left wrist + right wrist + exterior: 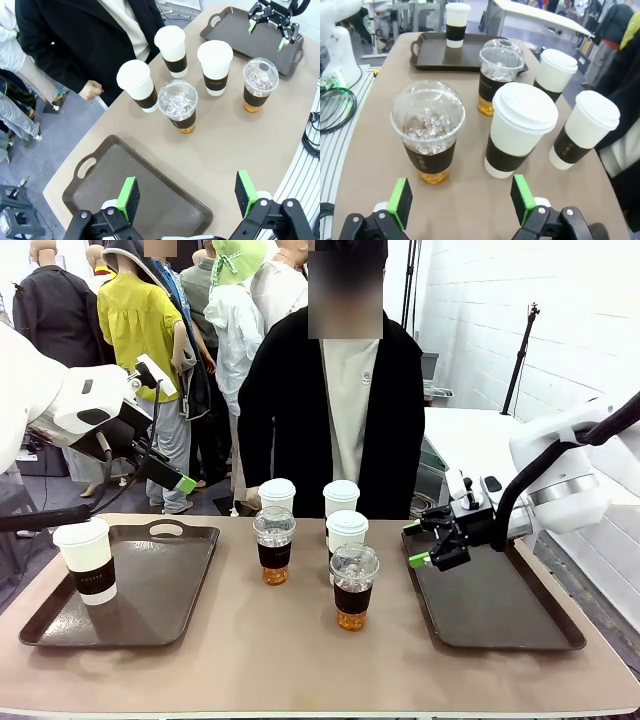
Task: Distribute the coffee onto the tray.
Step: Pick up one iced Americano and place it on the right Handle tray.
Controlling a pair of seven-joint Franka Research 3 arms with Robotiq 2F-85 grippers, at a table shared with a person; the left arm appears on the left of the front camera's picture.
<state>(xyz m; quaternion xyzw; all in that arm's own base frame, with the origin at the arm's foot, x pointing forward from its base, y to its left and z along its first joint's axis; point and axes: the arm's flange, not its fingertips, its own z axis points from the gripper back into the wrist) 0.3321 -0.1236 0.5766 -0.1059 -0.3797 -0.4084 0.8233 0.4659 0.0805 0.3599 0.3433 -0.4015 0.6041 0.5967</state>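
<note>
Tan tabletop (250, 660) stretches between the robot and a person (290, 410) in a black jacket at its 12 o'clock. Judging from the layout, the job is barely begun: one placed cup (88, 560), white with a dark sleeve, stands on the left tray (160, 590) at the table's 9 o'clock, while the right tray (500, 610) at 3 o'clock holds nothing. Five drinks are grouped mid-table, not yet distributed: the far-left white cup (277, 496) and far-right white cup (341, 500) towards 12 o'clock, the near white cup (347, 532) just in front of them, the left clear cup (274, 545) at the group's 9 o'clock and the near clear cup (353, 585) at its 6 o'clock. The left gripper (187, 196) hangs above its tray, fingers spread wide and empty. The right gripper (416, 545) hovers at its tray's 9 o'clock edge, likewise spread, gripping nothing and facing the group
</note>
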